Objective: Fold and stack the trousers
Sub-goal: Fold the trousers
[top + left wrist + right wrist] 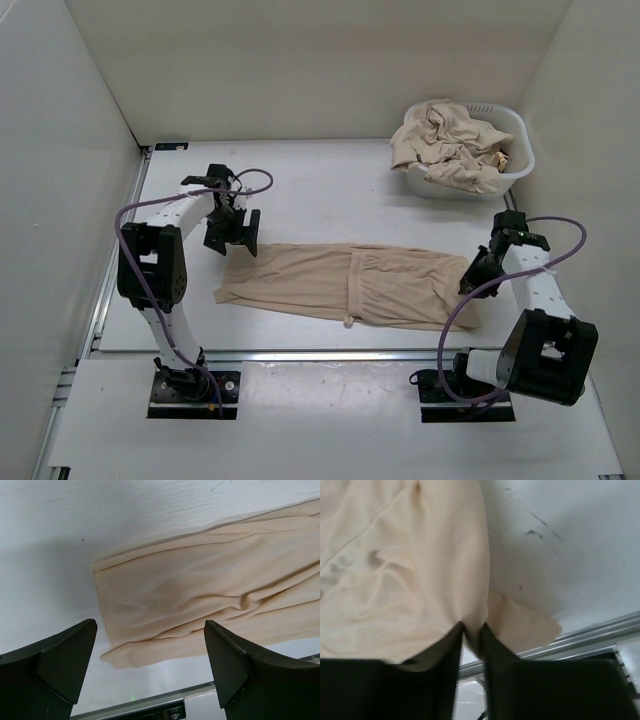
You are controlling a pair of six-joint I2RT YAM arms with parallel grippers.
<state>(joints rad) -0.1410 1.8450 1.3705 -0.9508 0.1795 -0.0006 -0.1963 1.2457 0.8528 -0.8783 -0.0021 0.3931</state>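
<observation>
White walls [300, 60] were seen enclosing a pale worktop [330, 190]. One pair of trousers [340, 285] was spread flat across its near half. Two arms were counted. The left arm [175, 215] was bent high at the elbow, and the left jaws were held wide apart above the trousers' left end, touching nothing. The right arm [535, 285] was folded low, and the right jaws were pinched on the trousers' right edge. One white basket [525, 160], far right, was filled with a beige heap [450, 145] whose garments could not be counted.
</observation>
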